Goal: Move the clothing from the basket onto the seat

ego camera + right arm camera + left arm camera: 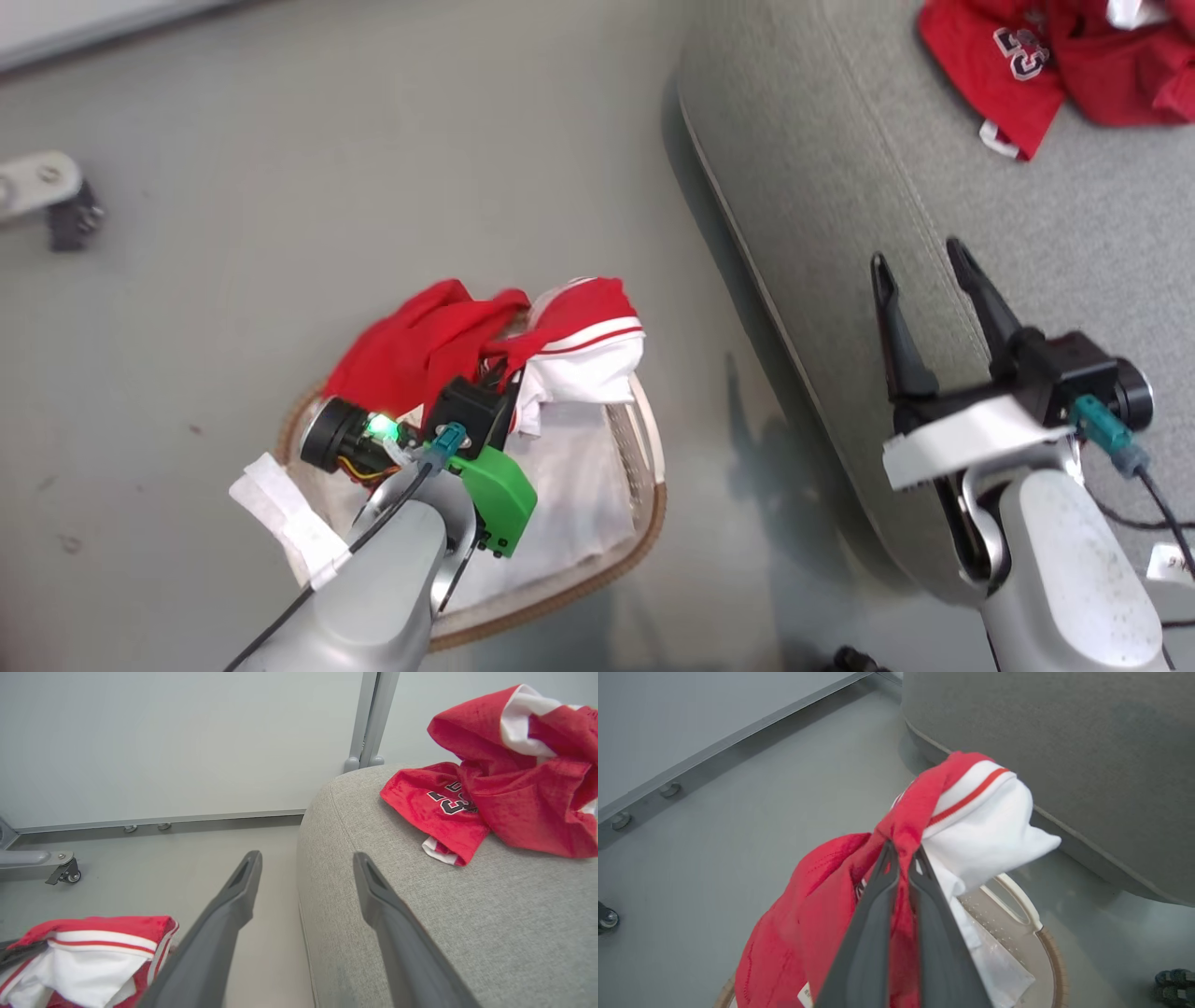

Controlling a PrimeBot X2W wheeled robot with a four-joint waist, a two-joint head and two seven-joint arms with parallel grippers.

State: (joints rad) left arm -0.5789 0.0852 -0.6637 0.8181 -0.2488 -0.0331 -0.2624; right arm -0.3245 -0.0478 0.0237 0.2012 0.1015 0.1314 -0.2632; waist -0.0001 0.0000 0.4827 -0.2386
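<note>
My left gripper (499, 371) (903, 853) is shut on a bunched red and white piece of clothing (523, 331) (971, 812), lifted just above the basket (644, 523) (1052, 952) on the floor. The same piece of clothing (93, 947) shows at the lower left of the right wrist view. More red clothing (1055, 56) (514, 788) with a white number lies crumpled on the grey seat (840, 168) (1064, 765) (467, 914). Over the seat's near edge, my right gripper (917, 257) (307, 857) stands open with nothing between its fingers.
A white plastic liner (579, 485) fills the basket. The seat's rounded side stands close to the basket's right. A wheeled metal foot (56, 196) (60, 870) sits on the grey floor at the left. A wall panel with a metal rail (714, 746) runs behind.
</note>
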